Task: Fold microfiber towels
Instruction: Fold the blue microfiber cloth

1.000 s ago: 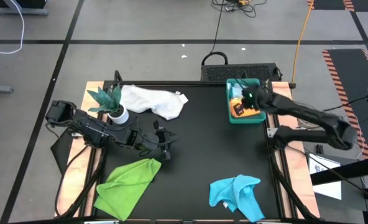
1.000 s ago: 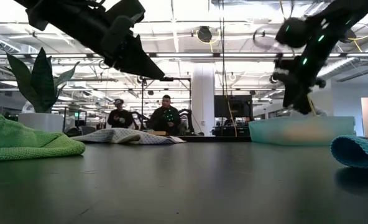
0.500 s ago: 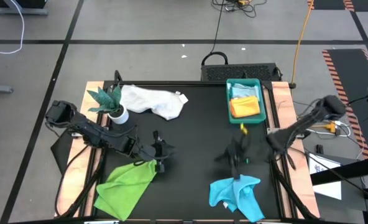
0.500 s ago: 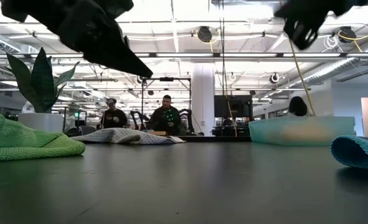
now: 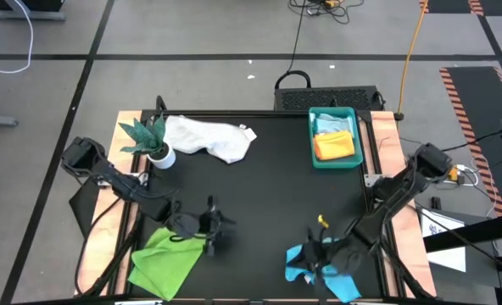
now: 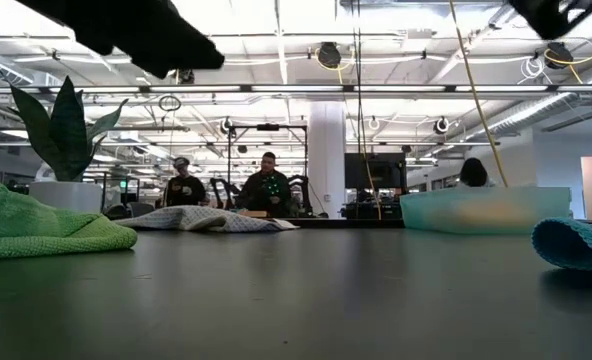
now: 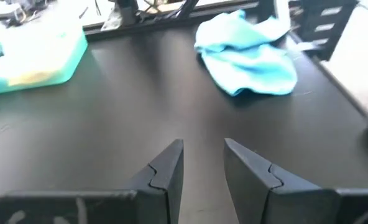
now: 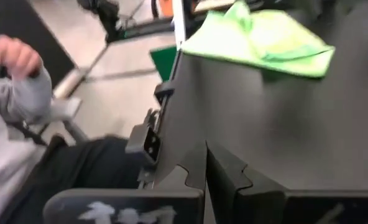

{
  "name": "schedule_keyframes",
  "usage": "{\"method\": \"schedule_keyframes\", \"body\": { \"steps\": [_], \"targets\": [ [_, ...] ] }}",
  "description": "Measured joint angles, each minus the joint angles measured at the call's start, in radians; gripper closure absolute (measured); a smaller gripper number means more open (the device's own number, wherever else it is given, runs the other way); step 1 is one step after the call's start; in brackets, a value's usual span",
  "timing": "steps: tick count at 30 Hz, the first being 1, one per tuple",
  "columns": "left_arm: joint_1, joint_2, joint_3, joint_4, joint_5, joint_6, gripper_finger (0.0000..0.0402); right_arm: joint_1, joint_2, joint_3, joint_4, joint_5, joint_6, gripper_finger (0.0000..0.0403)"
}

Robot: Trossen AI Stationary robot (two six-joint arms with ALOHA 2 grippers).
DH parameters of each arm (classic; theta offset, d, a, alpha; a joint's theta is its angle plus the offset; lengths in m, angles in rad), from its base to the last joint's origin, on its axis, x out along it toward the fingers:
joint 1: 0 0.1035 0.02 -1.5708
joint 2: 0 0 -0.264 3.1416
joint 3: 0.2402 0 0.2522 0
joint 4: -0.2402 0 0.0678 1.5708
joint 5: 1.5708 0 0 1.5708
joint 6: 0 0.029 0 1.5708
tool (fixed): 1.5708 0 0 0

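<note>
— Look at the left gripper (image 7: 202, 163). Its two dark fingers (image 7: 167, 171) are a little way apart, with nothing between them.

— Where is it?

— Low over the black table (image 5: 268, 195), right at the near corner of the soft lime green microfiber towel (image 5: 170, 257). That crumpled cloth lies just beside and behind those fingers, stretched out slantwise toward the table's front left corner.

— And the other arm?

— The right gripper (image 8: 206, 167) has its fingers pressed tight together, holding nothing. It hangs over the rumpled bright turquoise-blue microfiber towel (image 5: 326, 267) at the front right.

— So which arm takes which cloth?

— I think each goes for its own. Green is nearer the left arm, blue is under the right one, and the two cloths are well apart.

— Any others?

— A loose white-grey microfiber towel (image 5: 210, 137) lies at the back, next to a small green plant in a white pot (image 5: 152, 141). An orange cloth (image 5: 336, 146) and a pale blue cloth (image 5: 331, 125) sit folded in the teal plastic tray (image 5: 313, 141).

— So three left to fold?

— Looks like it.
</note>
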Motion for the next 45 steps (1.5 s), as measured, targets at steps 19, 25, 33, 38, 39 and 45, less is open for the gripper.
{"method": "schedule_keyframes", "body": {
  "steps": [19,25,33,38,39,45],
  "targets": [
    [-0.027,0.123,-0.001,0.161,-0.001,0.025,0.0286,-0.038,0.247,0.344,-0.679,-0.380,-0.220,0.0284],
    [-0.015,0.122,-0.001,0.204,0.041,0.081,0.0286,-0.032,0.295,0.331,-0.682,-0.344,-0.347,0.0291],
    [-0.029,0.225,0.001,0.417,0.083,0.239,0.0286,-0.077,0.275,0.317,-0.574,-0.143,-0.383,0.0395],
    [-0.030,0.285,0.006,0.535,0.096,0.338,0.0286,-0.090,0.235,0.318,-0.546,0.094,-0.338,0.0397],
    [-0.032,0.292,0.006,0.556,0.096,0.353,0.0286,-0.091,0.226,0.318,-0.540,0.147,-0.322,0.0399],
    [-0.033,0.345,0.044,0.579,0.037,0.436,0.0286,-0.097,0.208,0.304,-0.446,0.290,-0.250,0.0401]
  ]
}}
